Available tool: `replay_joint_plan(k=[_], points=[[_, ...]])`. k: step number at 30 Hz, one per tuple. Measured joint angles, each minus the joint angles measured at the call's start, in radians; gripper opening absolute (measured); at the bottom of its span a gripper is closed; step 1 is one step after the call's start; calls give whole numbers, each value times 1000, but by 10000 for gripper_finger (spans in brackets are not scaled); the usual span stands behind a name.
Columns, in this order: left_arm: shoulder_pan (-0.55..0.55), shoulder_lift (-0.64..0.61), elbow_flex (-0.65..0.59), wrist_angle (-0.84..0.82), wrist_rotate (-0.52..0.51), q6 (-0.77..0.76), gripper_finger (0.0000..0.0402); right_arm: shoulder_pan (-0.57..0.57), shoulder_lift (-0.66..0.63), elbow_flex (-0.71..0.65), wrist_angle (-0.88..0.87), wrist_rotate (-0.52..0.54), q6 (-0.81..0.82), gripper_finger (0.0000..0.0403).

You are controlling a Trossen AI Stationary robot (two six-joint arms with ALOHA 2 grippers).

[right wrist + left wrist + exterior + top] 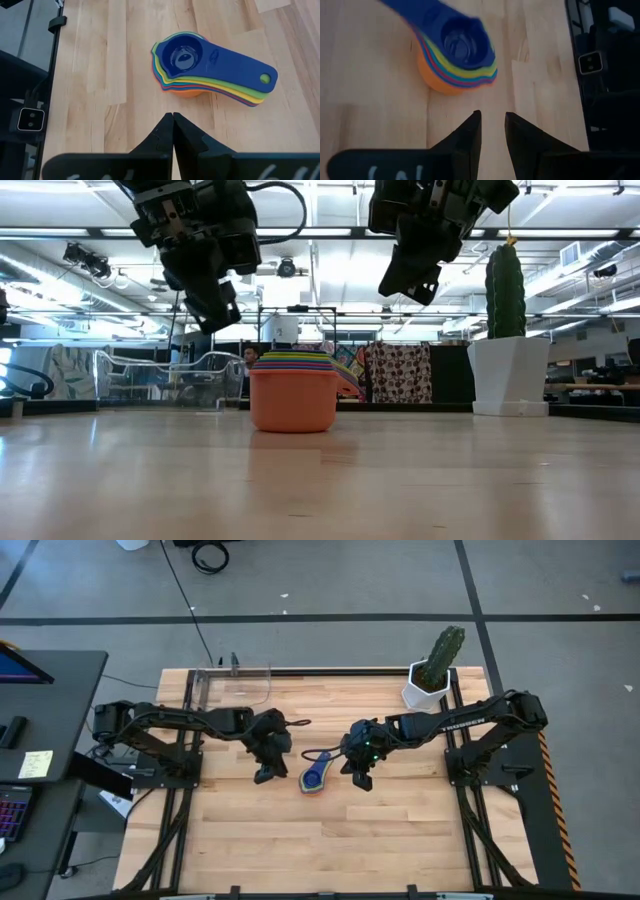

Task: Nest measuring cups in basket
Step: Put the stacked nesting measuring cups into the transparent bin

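Clear plastic, the basket [232,686] sits at the table's [400,840] far left. The left gripper [266,772] hovers with fingers narrowly apart, just left of the nested measuring cups [314,776] mid-table. Just right, the right gripper [360,778] hovers, fingers pressed together.

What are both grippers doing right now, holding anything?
Left gripper: open with a small gap, empty, above the table beside the stack of measuring cups.
Right gripper: shut, empty, on the stack's other side.
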Motion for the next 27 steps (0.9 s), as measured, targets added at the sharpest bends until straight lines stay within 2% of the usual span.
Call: replay_joint_plan(k=[8, 18, 22, 27], points=[[2, 0, 0, 7, -62, 0, 91, 0, 0, 0, 0, 0, 0, 16], [13, 0, 0, 31, -46, 0, 91, 0, 0, 0, 0, 0, 0, 16], [42, 0, 0, 34, -17, 0, 92, 0, 0, 0, 0, 0, 0, 16], [94, 1, 0, 51, 78, 14, 107, 0, 0, 0, 0, 0, 0, 16]])
